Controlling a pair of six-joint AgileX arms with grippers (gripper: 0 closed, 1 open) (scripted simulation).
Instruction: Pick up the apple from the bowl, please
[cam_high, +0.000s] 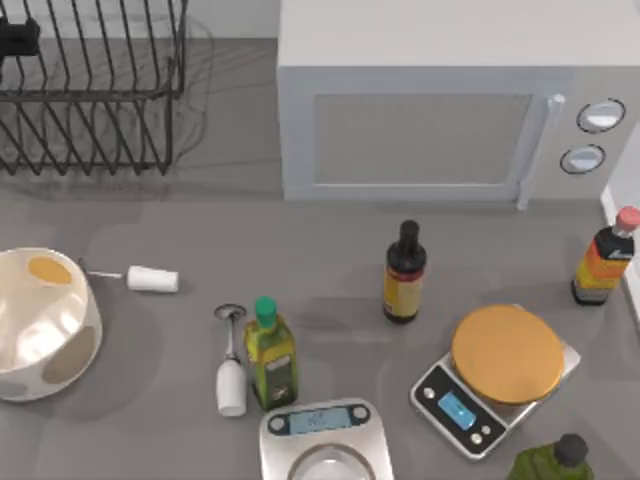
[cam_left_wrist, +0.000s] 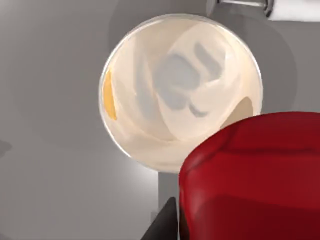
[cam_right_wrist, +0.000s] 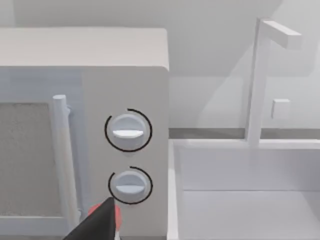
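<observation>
Left pincer (cam_left_wrist: 200, 220) closed around the apple (cam_left_wrist: 250, 175), raised above the bowl (cam_left_wrist: 150, 140); right pincer's state impossible to tell.

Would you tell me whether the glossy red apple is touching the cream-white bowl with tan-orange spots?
Apart. In the left wrist view the apple looms near the camera, high above the bowl; the top view shows the bowl's inside bare.

Even, soft lighting; faint shadows beneath the bowl (cam_high: 45, 330); mild blur throughout.
</observation>
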